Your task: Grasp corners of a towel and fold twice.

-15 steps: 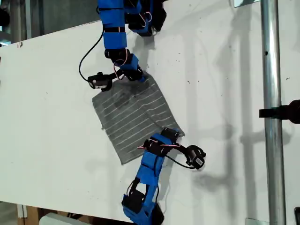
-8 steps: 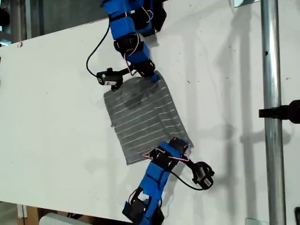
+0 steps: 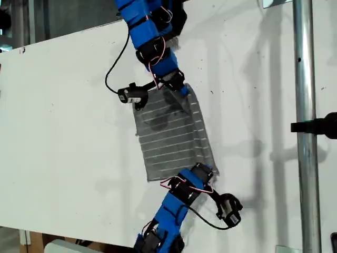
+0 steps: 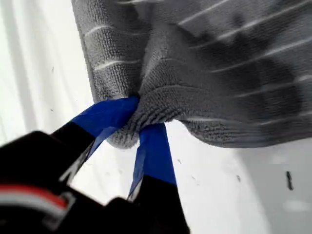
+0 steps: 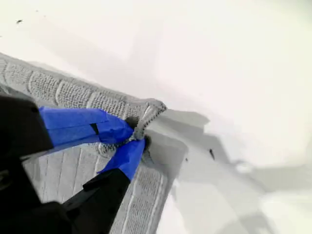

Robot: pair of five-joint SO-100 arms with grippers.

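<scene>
Towel held at two corners on the table

The white table [image 3: 63, 105] lies bare toward 9 o'clock in the exterior view; a metal pole [image 3: 304, 79] stands at 3 o'clock, well apart. The towel [image 3: 171, 137] is spread near the centre, its 3 o'clock edge lifted. My first gripper [image 3: 181, 89] is closed on the 12 o'clock corner [image 4: 146, 105]. My second gripper [image 3: 206, 171] is closed on the 5 o'clock corner [image 5: 151, 109].

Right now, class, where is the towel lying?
In the exterior view the towel lies on the white table near the middle, between two blue arms, left of the metal pole.
</scene>
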